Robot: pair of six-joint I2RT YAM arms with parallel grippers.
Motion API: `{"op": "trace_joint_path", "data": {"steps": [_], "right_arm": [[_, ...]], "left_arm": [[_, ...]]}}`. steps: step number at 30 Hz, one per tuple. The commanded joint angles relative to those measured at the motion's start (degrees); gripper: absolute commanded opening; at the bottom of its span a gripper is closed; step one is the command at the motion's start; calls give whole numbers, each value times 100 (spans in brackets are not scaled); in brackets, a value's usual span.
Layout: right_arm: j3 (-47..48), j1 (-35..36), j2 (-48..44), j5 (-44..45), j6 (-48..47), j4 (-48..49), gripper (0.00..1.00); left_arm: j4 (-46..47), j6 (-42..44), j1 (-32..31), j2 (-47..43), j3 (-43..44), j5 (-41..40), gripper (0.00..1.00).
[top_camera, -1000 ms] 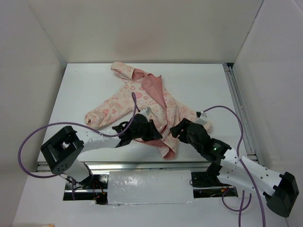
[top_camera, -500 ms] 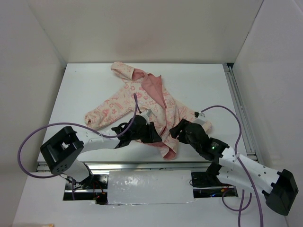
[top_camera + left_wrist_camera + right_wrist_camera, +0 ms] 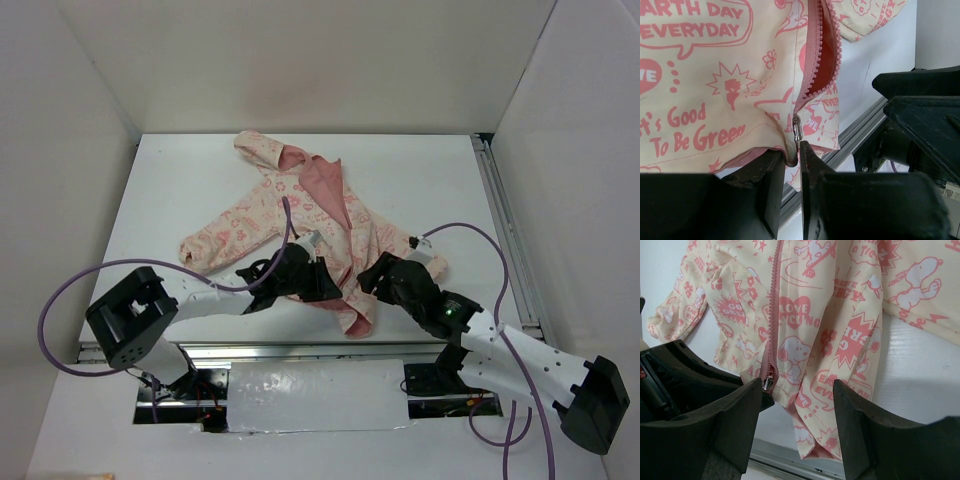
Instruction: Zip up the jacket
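Left gripper (image 3: 791, 153) has its two black fingers (image 3: 771, 186) pressed nearly together on the bottom hem of the jacket (image 3: 290, 200), with a fold of cream fabric pinched between them right under the metal zipper pull (image 3: 797, 129). Above that pull the two rows of pink zipper (image 3: 812, 55) teeth part, and the salmon lining shows in the gap.

Right gripper (image 3: 796, 390) stands with its jaws wide apart and nothing between them. It hangs just above the same hem, beside the left gripper, and its wrist view shows the printed fabric and the pull below the gap between its fingers (image 3: 864, 432).

The jacket lies spread on the white bench (image 3: 420, 180). Its hood points toward the far edge and its hem reaches the near edge around the middle. One sleeve stretches toward the left edge and the other toward the right edge. The front lies open near the hood, lining up.
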Motion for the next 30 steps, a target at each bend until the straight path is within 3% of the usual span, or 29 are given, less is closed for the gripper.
{"op": "trace_joint_path", "data": {"steps": [1, 3, 4, 5, 13, 14, 16, 19, 24, 27, 30], "right_arm": [[56, -29, -30, 85, -32, 114, 65], [39, -30, -66, 120, -14, 79, 64], [39, -21, -83, 128, 3, 53, 64], [39, -29, -118, 163, 21, 26, 64], [161, -29, -425, 453, -277, -87, 65], [214, -29, -452, 558, -278, -158, 65], [398, -29, -575, 831, -295, -377, 66], [513, -38, -803, 1059, -155, -544, 66], [750, -56, -1006, 1472, 249, -1273, 67], [716, -82, -1146, 1640, 399, -1468, 67], [601, -82, -1208, 1649, 312, -1337, 68]], "left_arm": [[293, 153, 51, 111, 286, -103, 29], [355, 223, 60, 172, 330, -103, 21], [355, 258, 86, 190, 365, -68, 8], [277, 259, 95, 190, 400, -15, 1], [49, 935, 122, -442, 558, -85, 0], [-135, 1188, 130, -599, 915, -94, 0], [-1363, 1235, 148, -557, 1583, -286, 0], [-2489, 1523, 227, 117, 3268, -331, 0], [-3124, 1692, 455, 1120, 5125, 91, 0], [-3179, 1613, 456, 1254, 4929, 196, 0], [-2775, 1297, 429, 894, 3507, 441, 0]]}}
